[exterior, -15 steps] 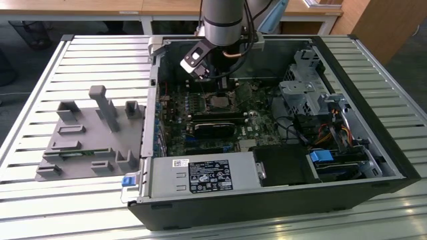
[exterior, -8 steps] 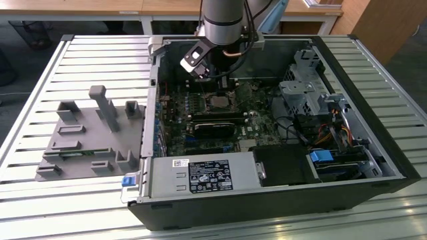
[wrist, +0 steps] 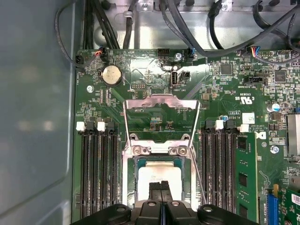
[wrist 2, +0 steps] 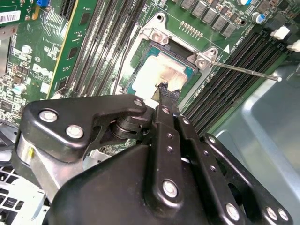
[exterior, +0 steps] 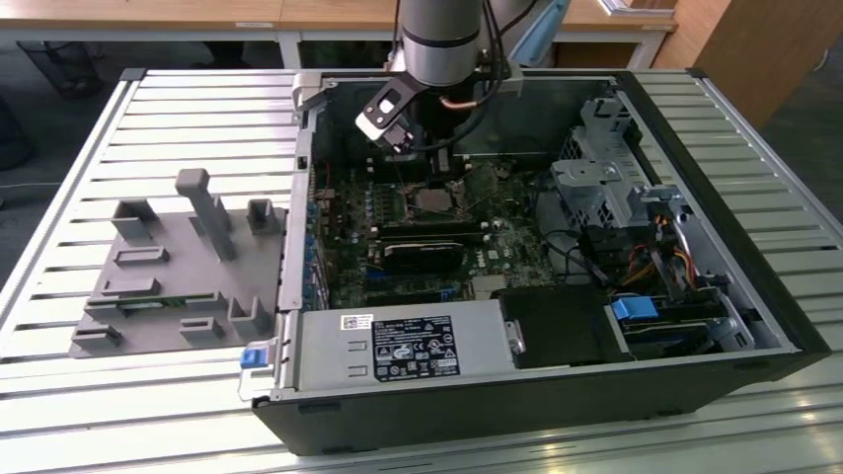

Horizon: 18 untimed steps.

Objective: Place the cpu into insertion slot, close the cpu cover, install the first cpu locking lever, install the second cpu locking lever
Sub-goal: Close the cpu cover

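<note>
Smooth silvery metal tops the cpu [wrist 2: 161, 70]; the cpu cover [wrist: 159, 99] is bright metal.

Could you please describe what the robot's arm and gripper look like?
The arm is a silver-grey cylinder with a dark band, and a coppery cable loops beside its wrist. The gripper is matt black, built from flat linkage bars studded with silver screws, and it narrows towards its tip.

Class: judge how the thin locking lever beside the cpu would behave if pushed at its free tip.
The locking lever is a long, thin bare rod, so it probably flexes rather than staying rigid. Its smooth metal looks slippery. One end meets the screwed bracket, so it likely swings instead of lifting free.
</note>
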Motion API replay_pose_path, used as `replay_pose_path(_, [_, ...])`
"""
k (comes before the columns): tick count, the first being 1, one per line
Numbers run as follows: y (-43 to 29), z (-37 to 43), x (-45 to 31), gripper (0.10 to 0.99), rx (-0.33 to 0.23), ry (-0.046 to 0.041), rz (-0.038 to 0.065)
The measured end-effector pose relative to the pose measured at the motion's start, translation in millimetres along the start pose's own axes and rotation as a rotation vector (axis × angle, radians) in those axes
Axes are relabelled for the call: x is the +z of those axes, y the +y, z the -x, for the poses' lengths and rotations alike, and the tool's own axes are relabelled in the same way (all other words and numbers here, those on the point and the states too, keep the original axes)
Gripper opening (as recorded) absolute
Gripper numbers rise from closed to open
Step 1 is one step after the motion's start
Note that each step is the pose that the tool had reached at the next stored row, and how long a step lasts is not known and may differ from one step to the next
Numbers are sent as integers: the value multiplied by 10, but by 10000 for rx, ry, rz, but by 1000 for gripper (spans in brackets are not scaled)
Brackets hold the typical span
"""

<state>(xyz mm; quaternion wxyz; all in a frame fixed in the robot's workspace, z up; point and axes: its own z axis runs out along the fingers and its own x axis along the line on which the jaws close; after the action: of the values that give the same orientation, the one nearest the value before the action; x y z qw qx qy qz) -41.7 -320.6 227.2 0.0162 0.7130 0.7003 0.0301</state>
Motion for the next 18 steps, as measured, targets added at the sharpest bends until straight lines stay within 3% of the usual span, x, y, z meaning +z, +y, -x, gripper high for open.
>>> replay_pose_path(9, [6, -2, -100, 122, 0, 0, -4])
replay_pose_path(18, [19, -6, -292, 122, 0, 0, -10])
